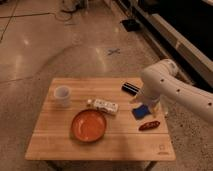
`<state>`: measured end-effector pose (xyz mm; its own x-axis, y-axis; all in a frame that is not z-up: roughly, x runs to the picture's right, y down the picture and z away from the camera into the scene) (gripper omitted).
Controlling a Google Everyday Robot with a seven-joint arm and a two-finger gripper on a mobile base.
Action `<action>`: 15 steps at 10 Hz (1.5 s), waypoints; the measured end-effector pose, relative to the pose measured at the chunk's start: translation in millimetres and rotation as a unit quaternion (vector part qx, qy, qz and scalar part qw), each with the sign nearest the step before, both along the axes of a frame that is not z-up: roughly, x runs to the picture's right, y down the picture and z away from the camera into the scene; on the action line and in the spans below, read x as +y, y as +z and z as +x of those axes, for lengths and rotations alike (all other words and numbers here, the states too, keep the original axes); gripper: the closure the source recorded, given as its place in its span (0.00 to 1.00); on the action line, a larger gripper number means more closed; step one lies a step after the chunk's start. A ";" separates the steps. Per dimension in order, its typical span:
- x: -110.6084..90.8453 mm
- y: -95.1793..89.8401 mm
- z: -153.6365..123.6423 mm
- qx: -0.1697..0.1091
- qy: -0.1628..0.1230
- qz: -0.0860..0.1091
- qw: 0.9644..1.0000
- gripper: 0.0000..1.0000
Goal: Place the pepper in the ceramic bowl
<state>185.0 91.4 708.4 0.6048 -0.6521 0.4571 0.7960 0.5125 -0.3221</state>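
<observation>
Low wooden worktop [55, 145] on a polished speckled floor; white arm [185, 92] reaching in from the right and bending down over the worktop's right side.

Claw [151, 106] hanging under the arm's bend, over the right part of the worktop, just up and right of a blue pad [140, 112]; it is well open and has hold of nothing.

Pepper [149, 125] lying flat on the wood near the right edge; dark red, slender, set roughly crosswise; just in front of the blue pad and just below the claw.

Bowl [88, 125] orange-brown, wide and shallow, upright, left of centre toward the front edge; well apart from the pepper.

White cup [62, 96] upright near the back left; white oblong packet [103, 105] lying slightly askew between cup and blue pad, just behind the bowl's rim; black bar [129, 88] near the back edge, close beside the arm.

Blue cross mark [114, 51] on the floor beyond the worktop.
</observation>
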 end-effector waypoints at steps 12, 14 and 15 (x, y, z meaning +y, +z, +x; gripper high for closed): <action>55.0 102.8 76.0 0.071 0.074 -0.068 0.992 0.23; 60.6 110.0 88.7 0.075 0.093 -0.066 0.991 0.23; 65.7 112.2 96.1 0.076 0.103 -0.066 0.990 0.23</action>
<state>281.1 157.1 820.6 0.7873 -0.4481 0.4235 0.6159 0.6043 -0.5055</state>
